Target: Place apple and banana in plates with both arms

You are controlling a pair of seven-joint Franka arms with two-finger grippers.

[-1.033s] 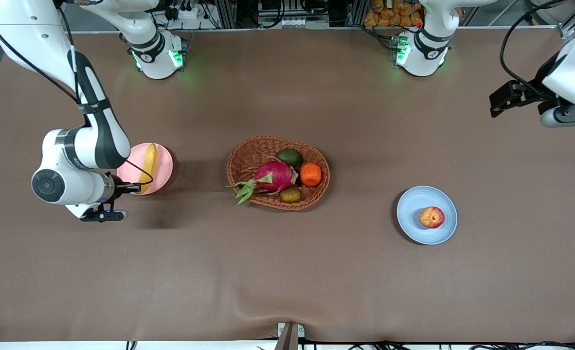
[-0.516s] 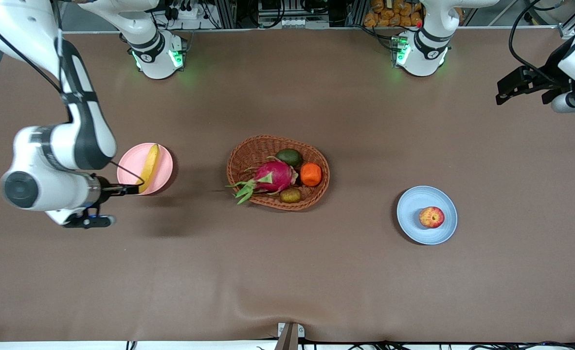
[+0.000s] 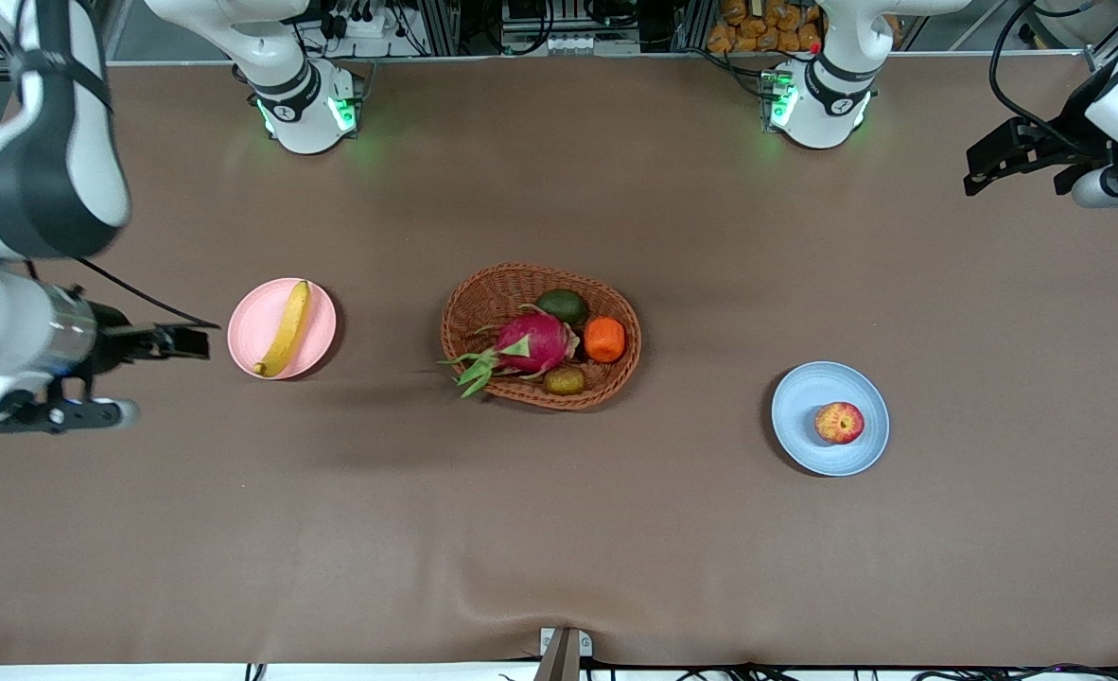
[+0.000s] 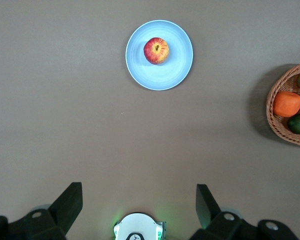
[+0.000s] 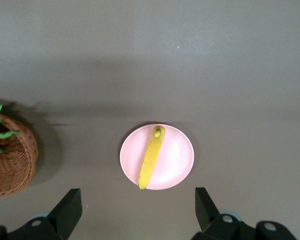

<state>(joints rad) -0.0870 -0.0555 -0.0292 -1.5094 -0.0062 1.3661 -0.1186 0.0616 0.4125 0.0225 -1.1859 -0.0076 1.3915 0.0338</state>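
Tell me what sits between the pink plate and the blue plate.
In the front view, the wicker basket sits between the pink plate and the blue plate, holding a dragon fruit, an orange and other fruit.

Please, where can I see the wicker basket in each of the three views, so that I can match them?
Front view: the wicker basket sits mid-table, between the pink plate and the blue plate.
Left wrist view: only part of it shows at the picture's edge, with the orange fruit inside.
Right wrist view: only part of it shows at the edge.
Shared landmark: the basket itself is the one thing in all three.
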